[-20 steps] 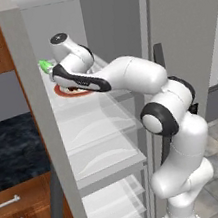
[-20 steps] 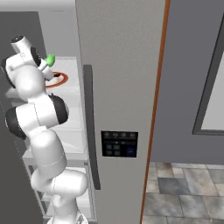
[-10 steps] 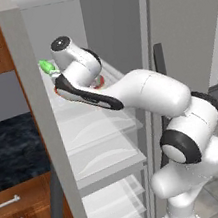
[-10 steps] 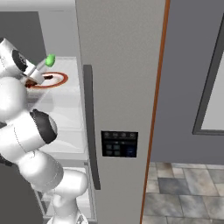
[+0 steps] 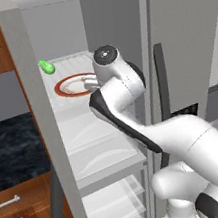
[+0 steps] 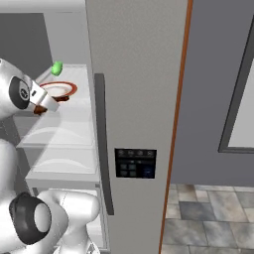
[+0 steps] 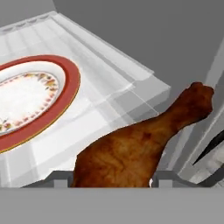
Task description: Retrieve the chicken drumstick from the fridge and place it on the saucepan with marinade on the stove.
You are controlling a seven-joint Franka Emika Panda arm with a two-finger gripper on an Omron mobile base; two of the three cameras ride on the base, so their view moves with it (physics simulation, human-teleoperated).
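**Drumstick off the plate, gripped at the fridge shelf**

Just beside the plate [image 7: 30, 98], toward the open front of the fridge [image 5: 91, 27], the chicken drumstick [image 7: 140, 146] sits between the gripper's [image 7: 111, 183] two fingers, which are closed on its thick end. It is lifted clear of the plate and hangs over the white shelf [image 7: 109, 94], its knobbed bone end pointing away from the hand toward the fridge wall.

Risks, as I judge them: the meat is rounded and tapers, and the fingers hold only the fat end, so a quick swing could let it twist or slide out. The bone end looks close to the wall beside the plate; pulling out at an angle could knock it against the wall or the door edge [image 6: 99, 149] and pry it loose. The arm is folded tightly in the opening, so a wide turn might clip the shelf.

The drumstick is reddish-brown, mottled and glossy, broad at the gripped end, narrowing to a darker lumpy knob. A small green vegetable [image 5: 47, 67] lies behind the plate, well apart from the hand.
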